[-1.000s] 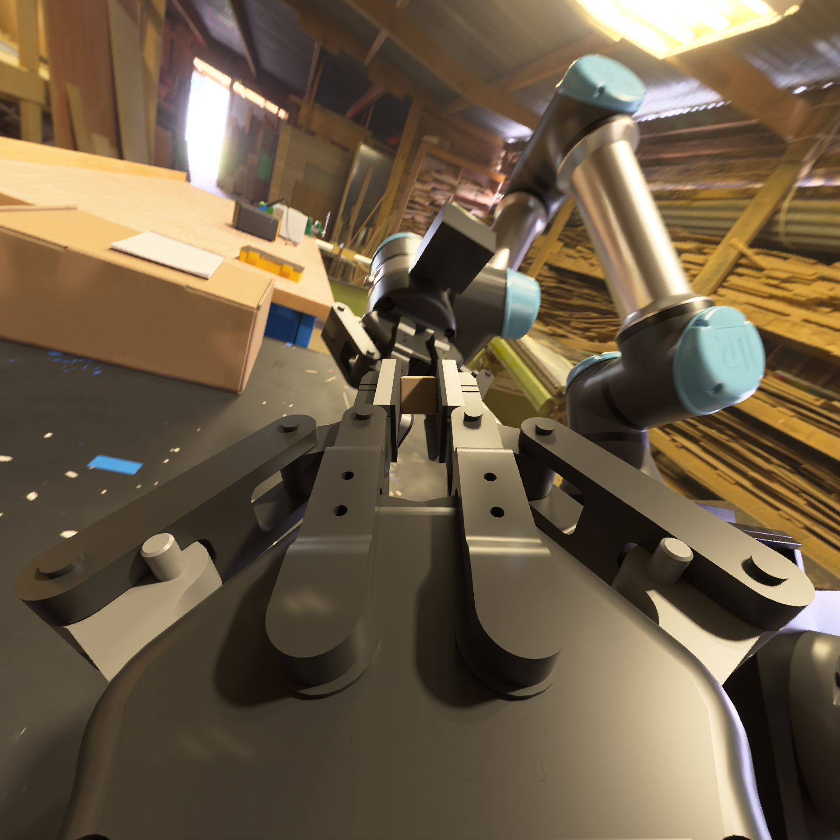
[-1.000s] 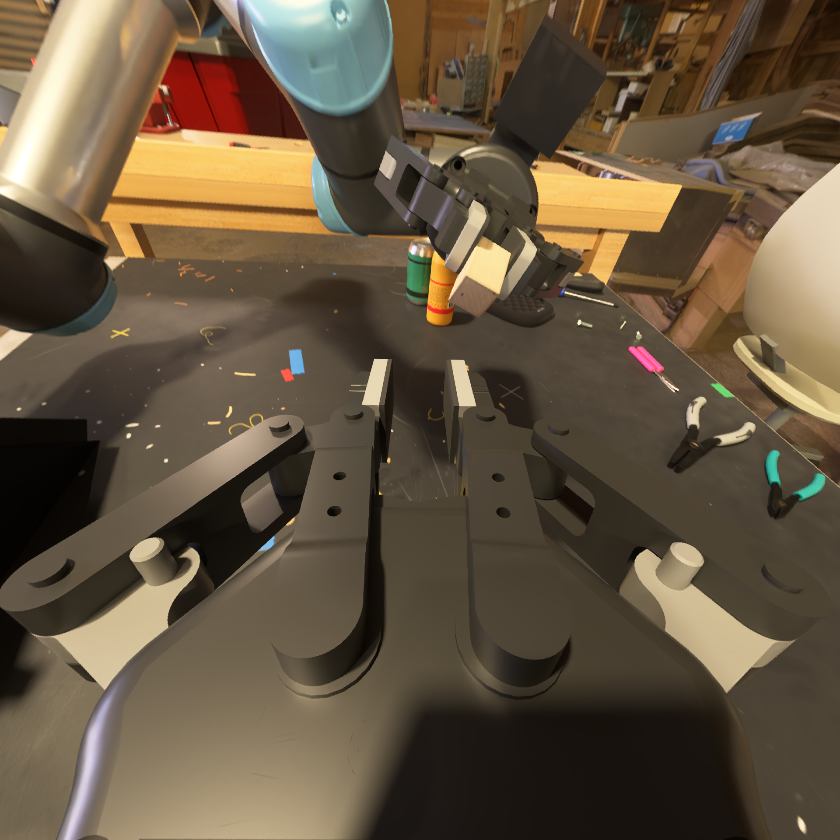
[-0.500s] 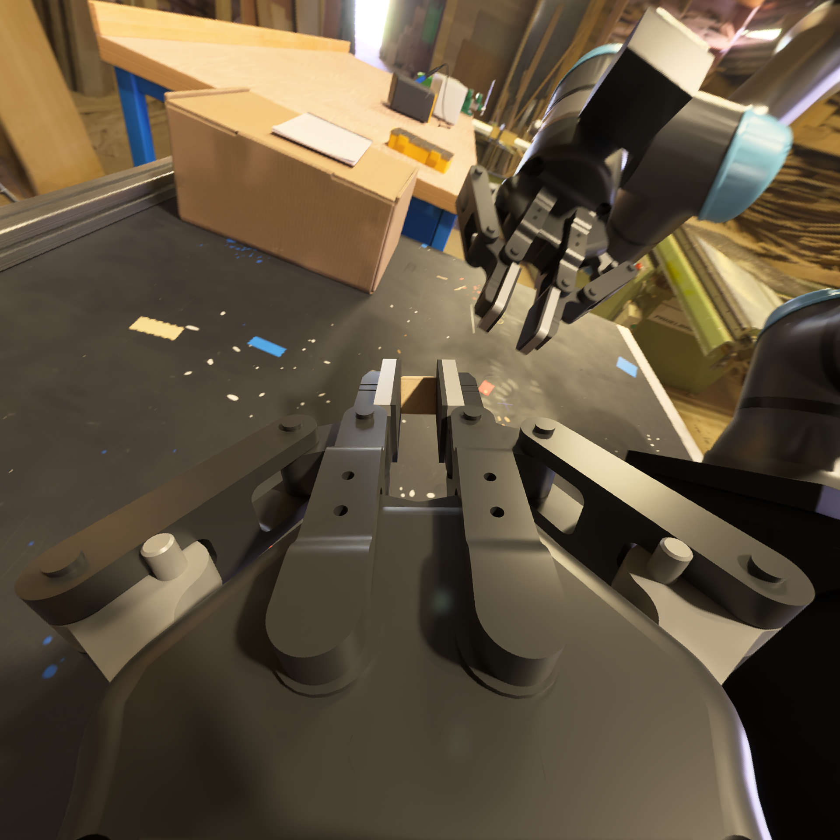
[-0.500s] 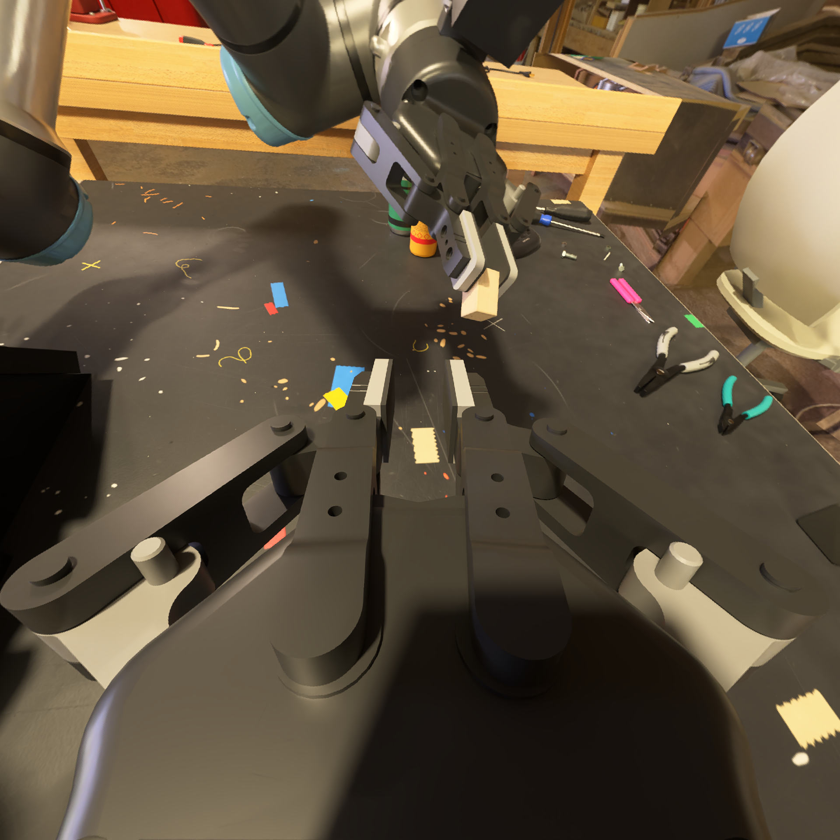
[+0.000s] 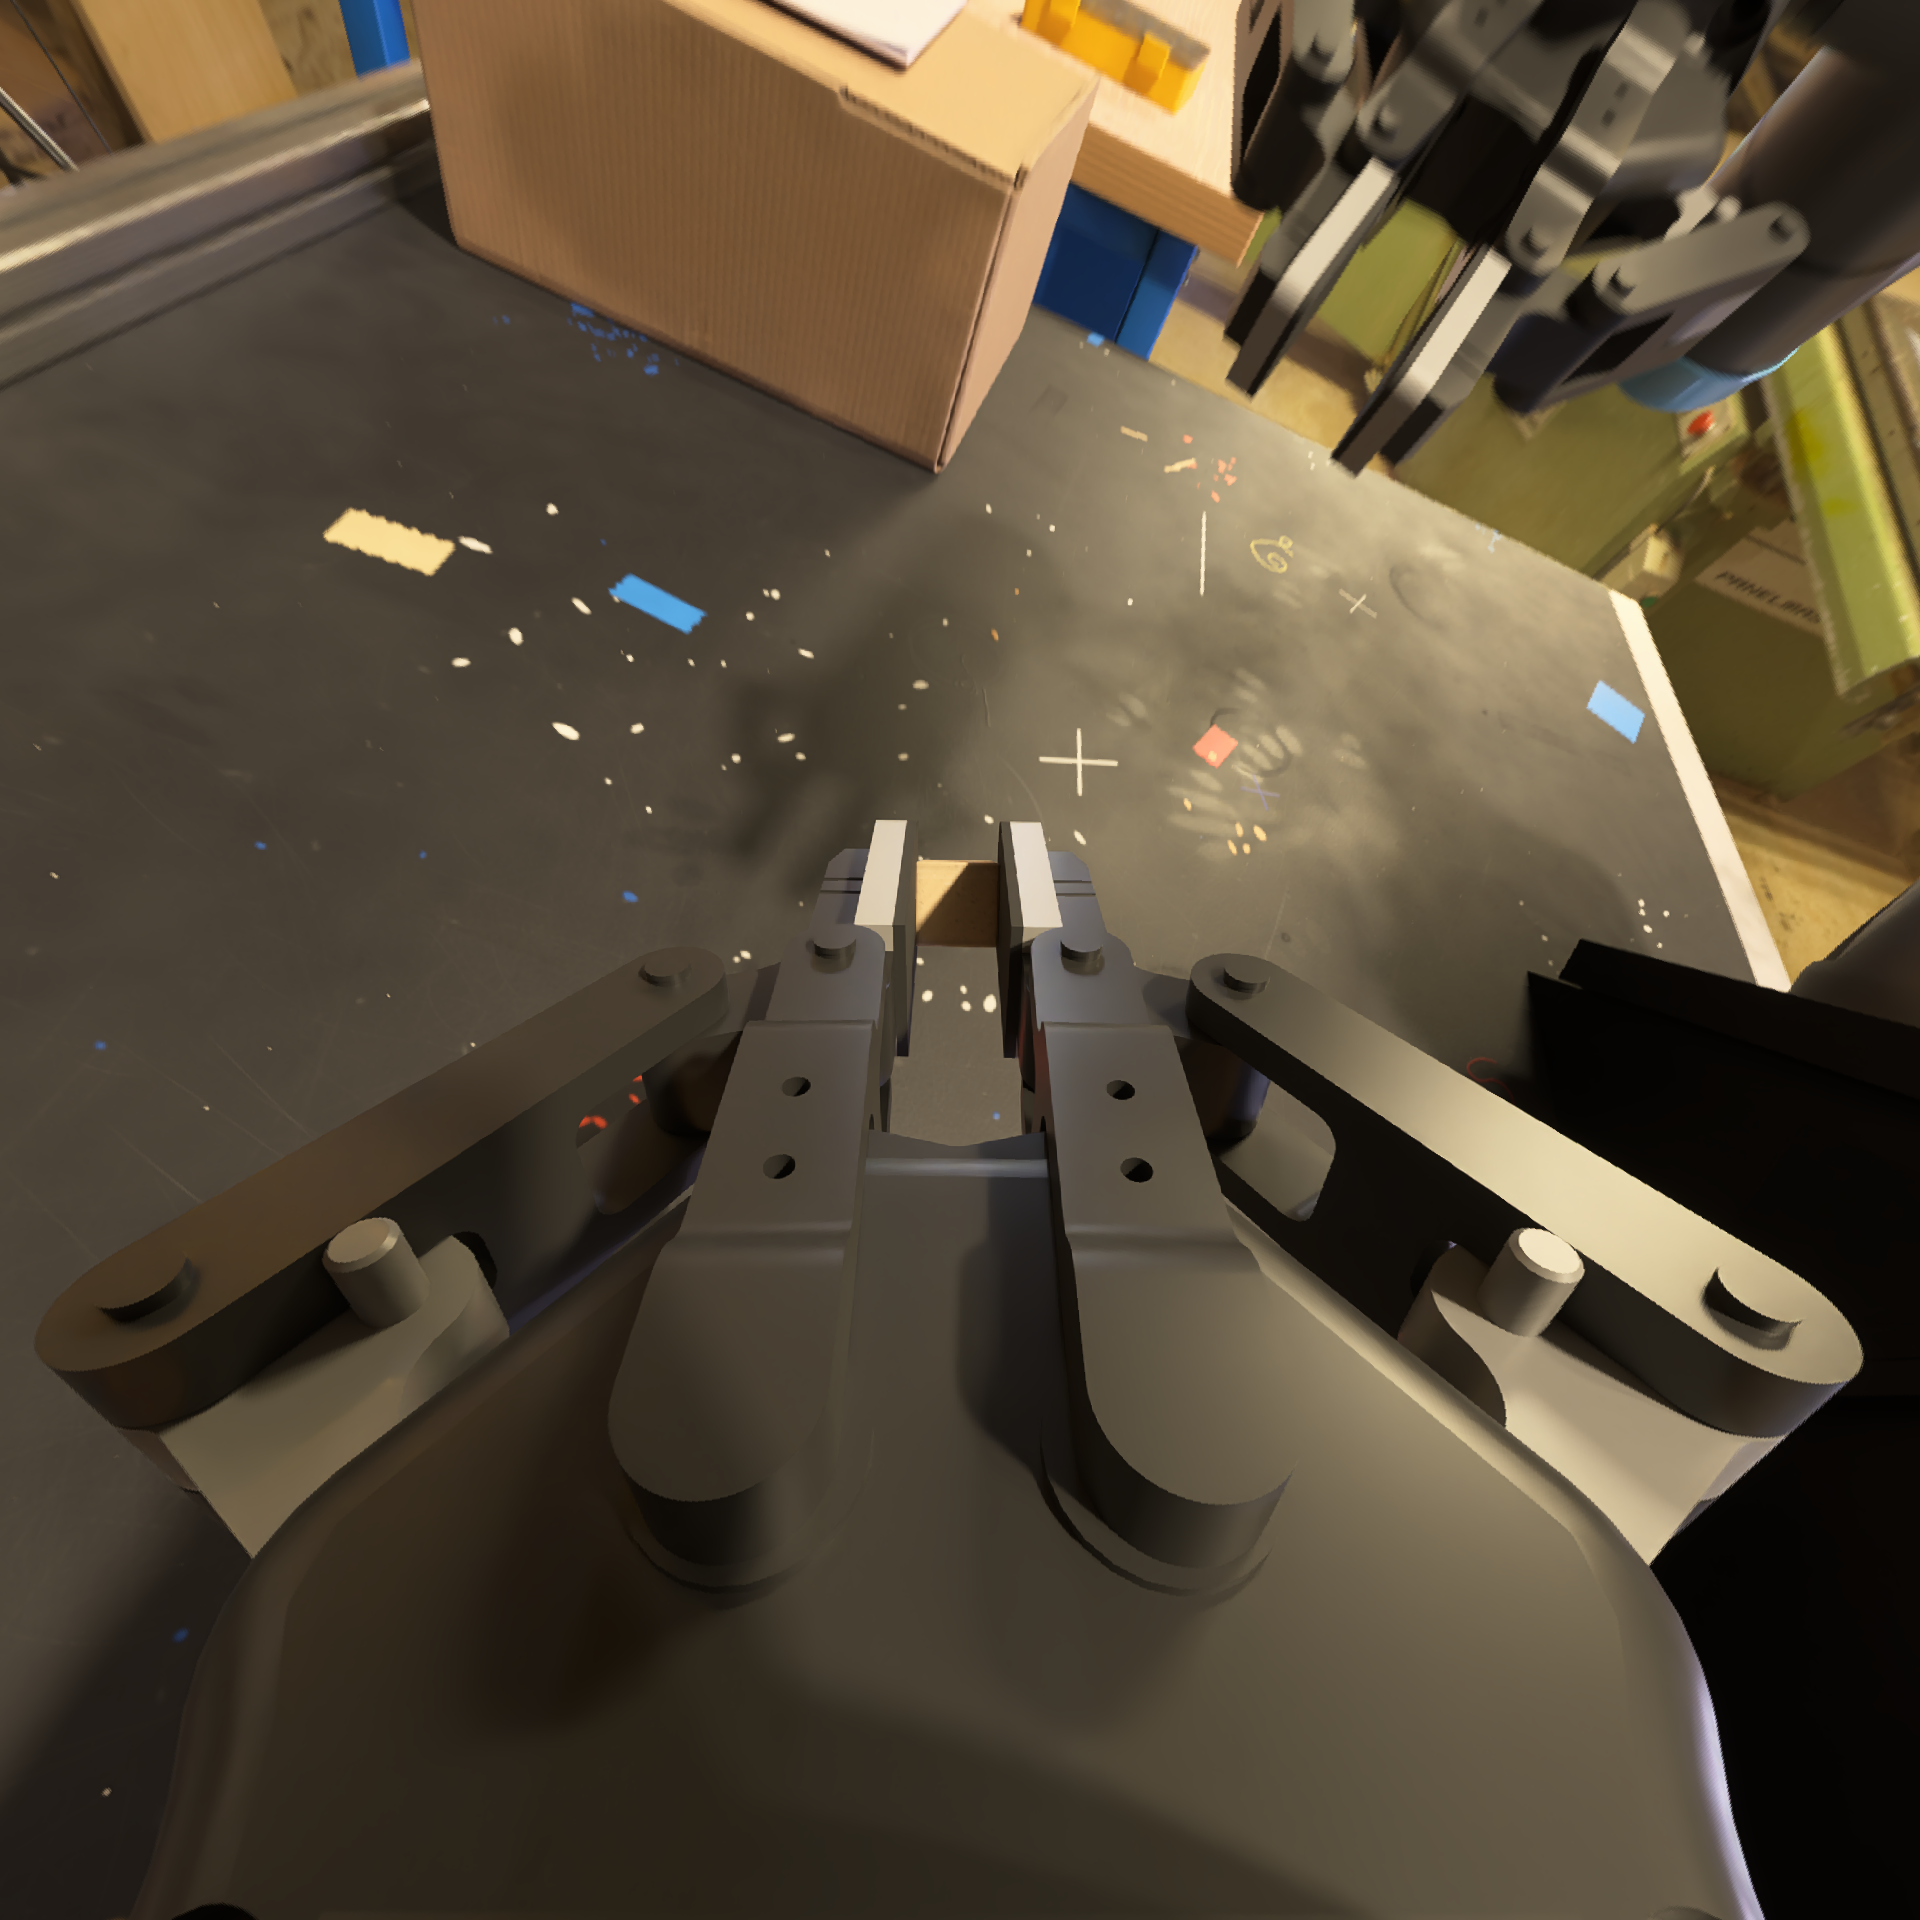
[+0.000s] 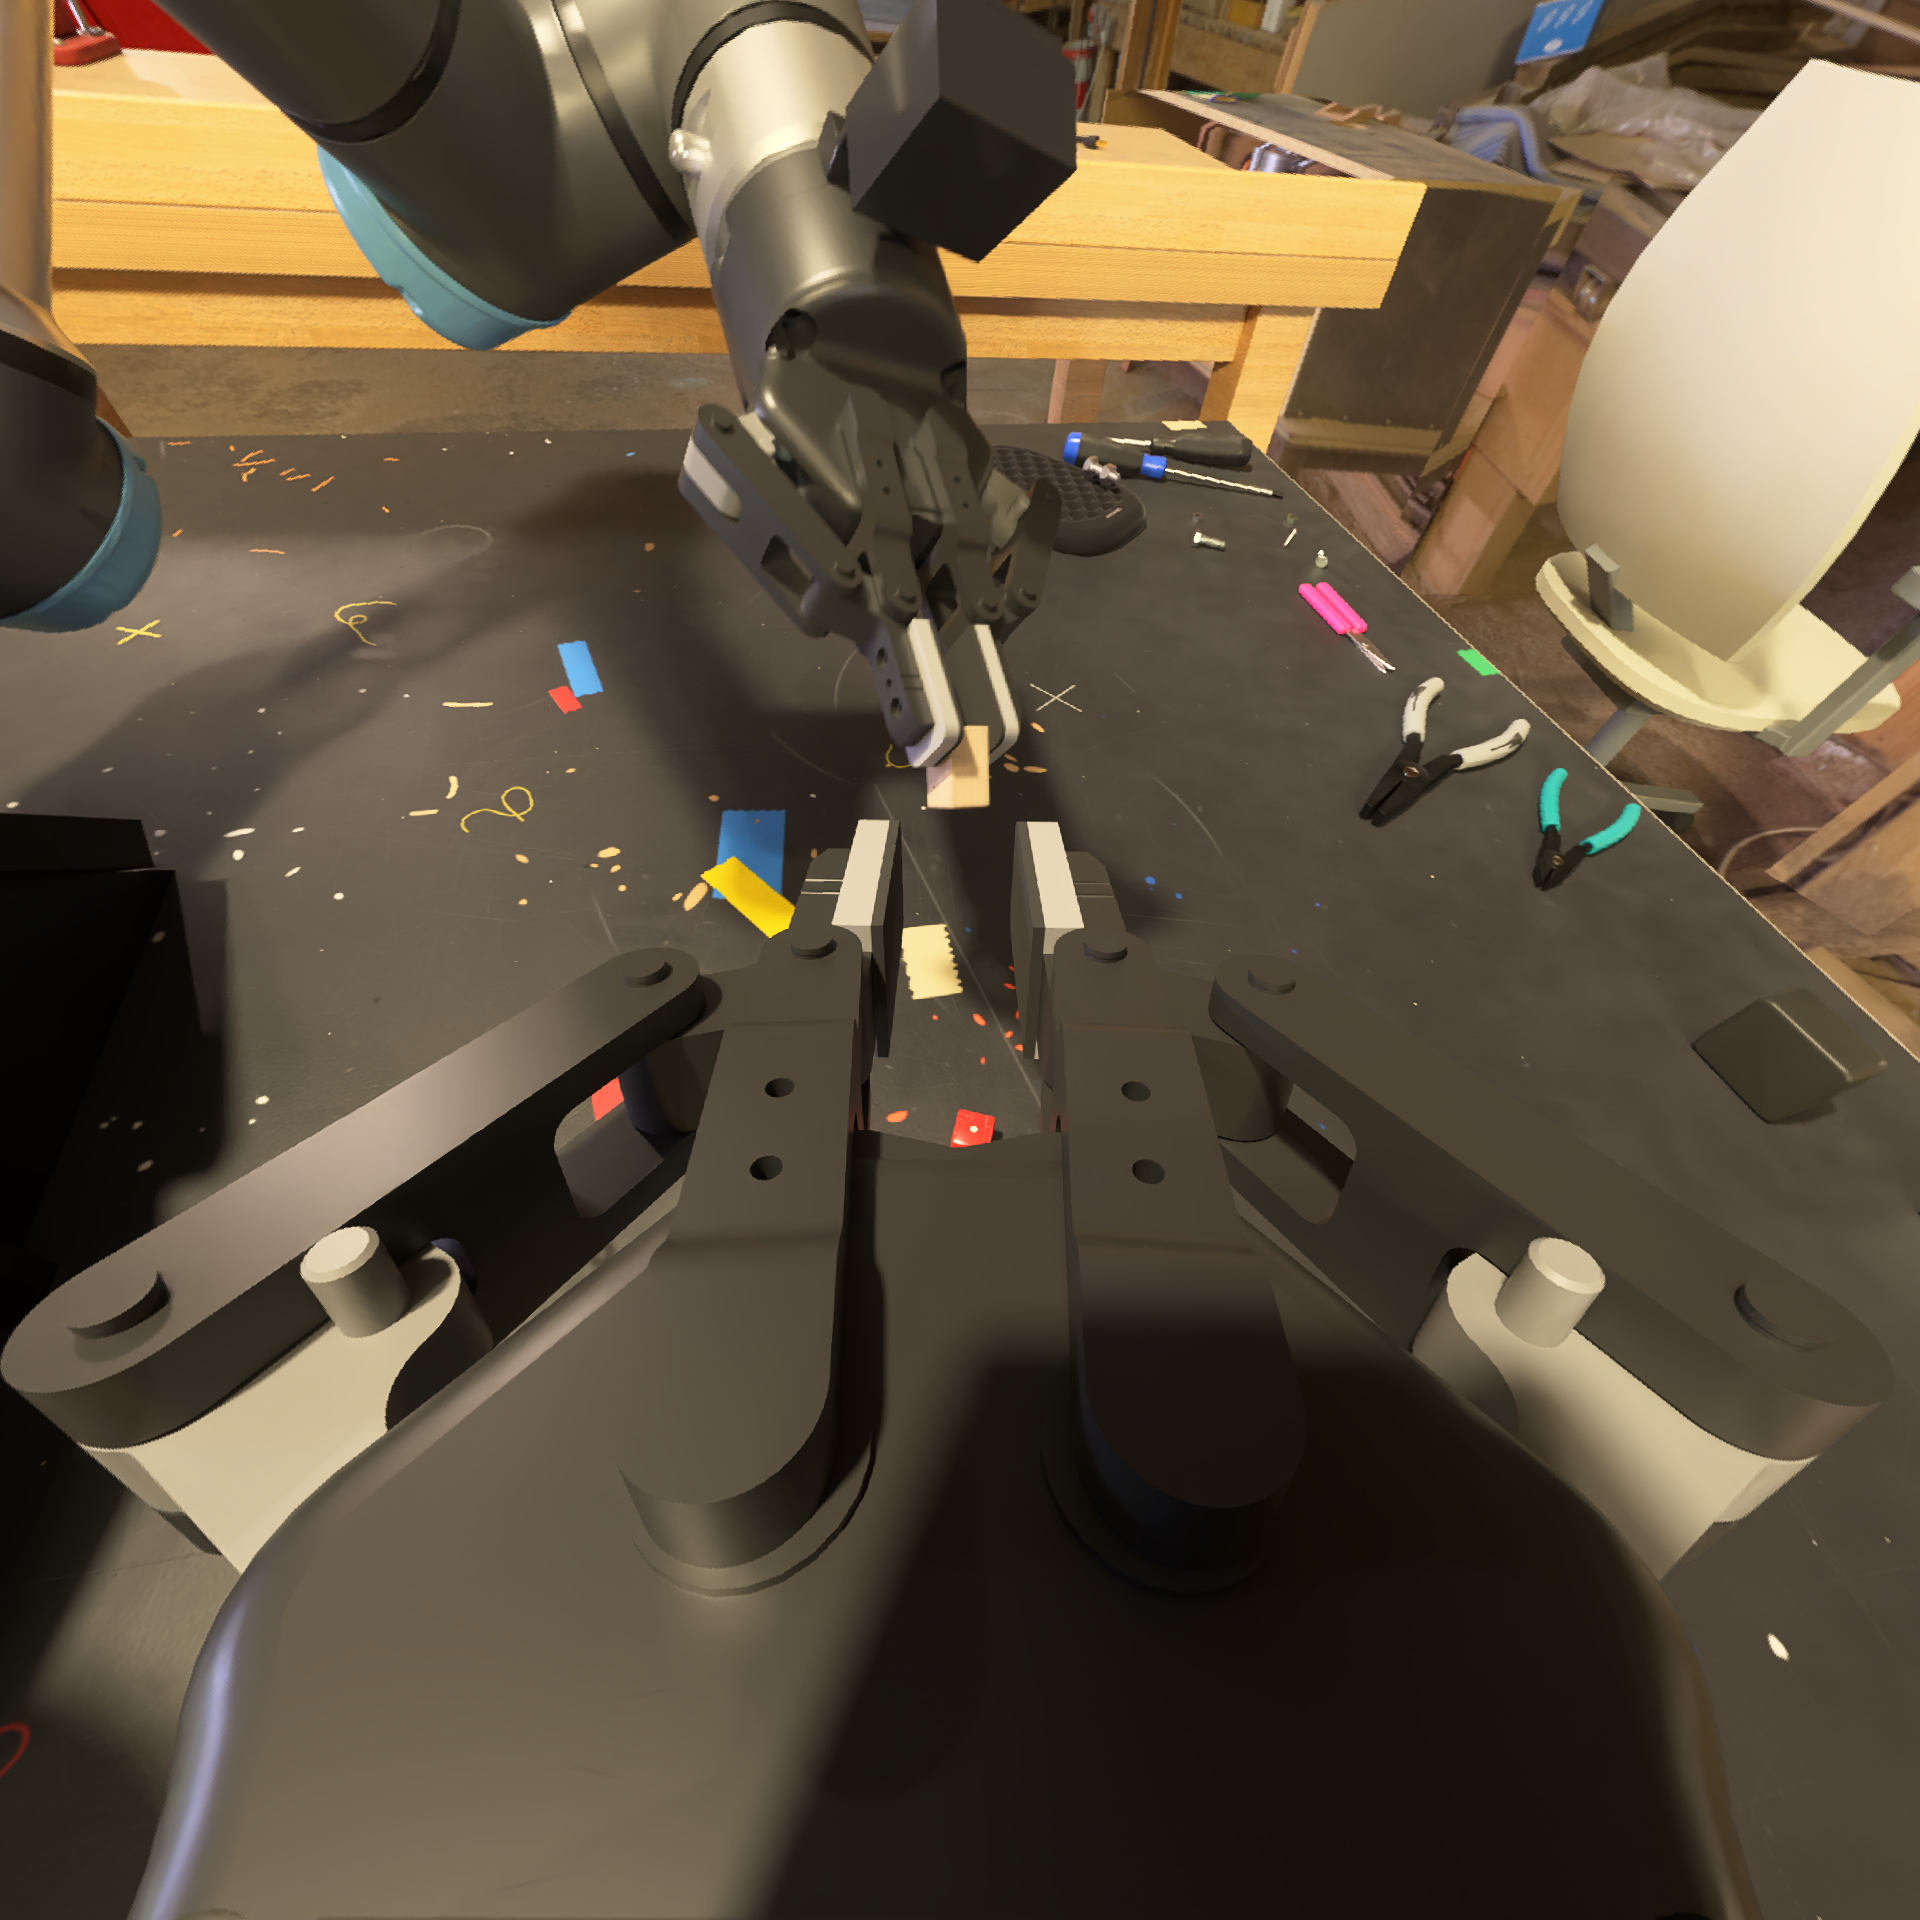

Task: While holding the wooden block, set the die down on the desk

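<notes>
Left gripper (image 5: pixel 954 871): your jaws pinch the block (image 5: pixel 956 902) between the pads, above the desk (image 5: pixel 312 831).
Right gripper (image 6: pixel 954 873): your jaws stand apart, holding nothing.
Die (image 6: pixel 972 1127): small, red, resting on the desk under your right gripper.

The wooden block (image 5: pixel 956 902) shows only one small face in the left wrist view; the pads (image 5: pixel 883 871) of the left gripper (image 5: pixel 954 875) cover its sides. In the right wrist view, the die (image 6: pixel 972 1126) shows in the gap between the fingers of the right gripper (image 6: pixel 956 871), with a white pip in view. The cardboard box (image 5: pixel 748 197) is cut by the top edge. The screws (image 6: pixel 1205 539) are too small to tell exactly.
</notes>
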You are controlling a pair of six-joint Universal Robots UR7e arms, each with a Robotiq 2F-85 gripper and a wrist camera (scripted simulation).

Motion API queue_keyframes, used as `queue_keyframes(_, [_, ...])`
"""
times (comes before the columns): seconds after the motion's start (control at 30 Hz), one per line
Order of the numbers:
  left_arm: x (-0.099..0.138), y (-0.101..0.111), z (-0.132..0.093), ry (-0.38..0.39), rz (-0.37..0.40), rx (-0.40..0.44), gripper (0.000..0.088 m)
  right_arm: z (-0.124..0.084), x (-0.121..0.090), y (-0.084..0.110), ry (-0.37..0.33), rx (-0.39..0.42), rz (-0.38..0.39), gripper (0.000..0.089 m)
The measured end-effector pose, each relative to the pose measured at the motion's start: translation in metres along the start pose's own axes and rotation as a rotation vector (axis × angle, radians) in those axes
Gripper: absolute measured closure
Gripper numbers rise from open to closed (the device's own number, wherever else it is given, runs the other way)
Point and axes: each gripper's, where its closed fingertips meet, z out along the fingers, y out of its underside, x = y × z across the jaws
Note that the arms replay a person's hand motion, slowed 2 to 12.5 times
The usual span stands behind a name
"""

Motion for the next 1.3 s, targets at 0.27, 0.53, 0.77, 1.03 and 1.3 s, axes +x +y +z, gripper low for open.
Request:
queue_keyframes(0.27, [0.005, 0.027, 0.022, -0.034, 0.0, -0.129, 0.0745, -0.012, 0.002, 0.001, 0.028, -0.003, 0.002, 0.0701])
queue_keyframes(0.53, [0.011, 0.056, 0.042, -0.043, 0.023, -0.279, 0.0743, -0.019, 0.001, 0.001, 0.041, -0.014, -0.017, 0.0699])
queue_keyframes(0.77, [0.011, 0.074, 0.057, -0.059, 0.055, -0.374, 0.0743, -0.022, -0.001, 0.002, 0.048, -0.024, -0.037, 0.0697])
queue_keyframes(1.03, [0.009, 0.094, 0.069, -0.079, 0.093, -0.487, 0.0743, -0.024, -0.005, 0.001, 0.04, -0.023, -0.053, 0.0696])
queue_keyframes(1.3, [0.003, 0.111, 0.077, -0.116, 0.139, -0.588, 0.0743, -0.024, -0.01, 0.002, 0.024, -0.025, -0.059, 0.0695])
